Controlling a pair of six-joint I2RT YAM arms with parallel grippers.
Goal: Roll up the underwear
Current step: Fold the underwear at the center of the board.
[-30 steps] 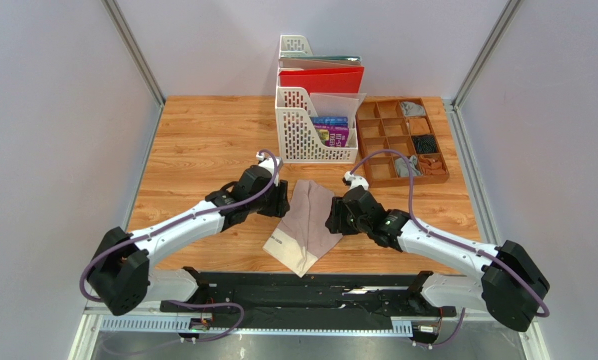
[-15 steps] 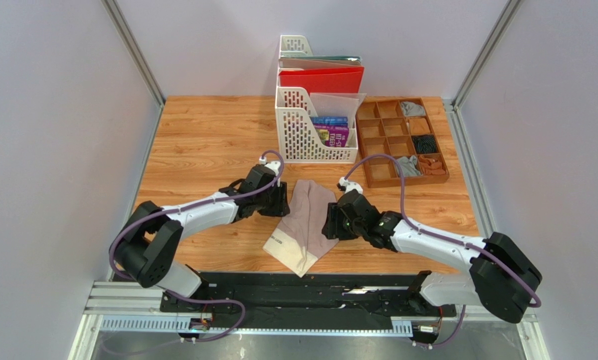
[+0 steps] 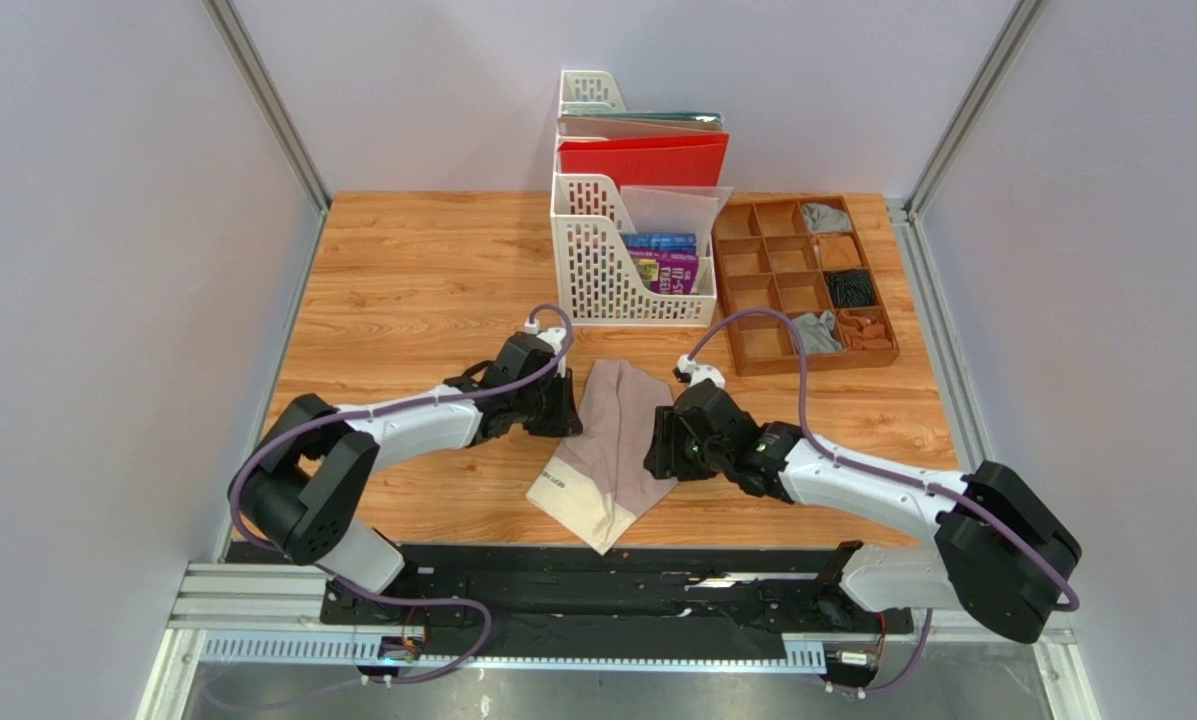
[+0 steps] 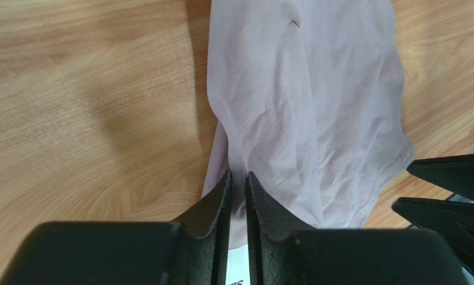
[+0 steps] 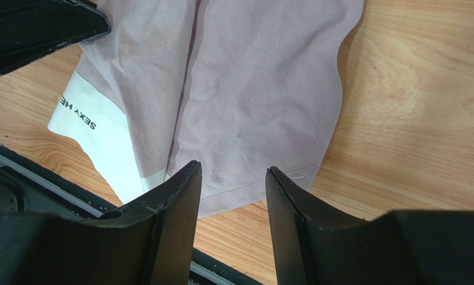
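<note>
Underwear (image 3: 613, 438) in pale pinkish-beige lay flat on the wooden worktop (image 3: 409, 285), between the two arms and slanting from a narrow far end to a wider near end. Its cream edge band (image 5: 102, 136), printed with dark letters, sat at the near-left corner. A lengthwise line ran down the cloth, so it looked folded over itself into a strip, though loose creases showed across it.

The left gripper (image 4: 239, 178) sat low at the garment's left edge, its fingers pressed almost together with a ridge of the cloth running into the narrow slot between them; it appeared to be pinching that fold. The right gripper (image 5: 233, 169) hovered over the right edge with its fingers spread wide and nothing between them.

No turn of a roll was visible at either end, so the rolling itself seemed not yet begun. At best the preparatory folding was under way or nearly finished.

Far right, a divided wooden tray (image 3: 815, 365) held small cloth bundles, some of them grey, too small to identify. A white file rack (image 3: 604, 285) stood to its left.
</note>
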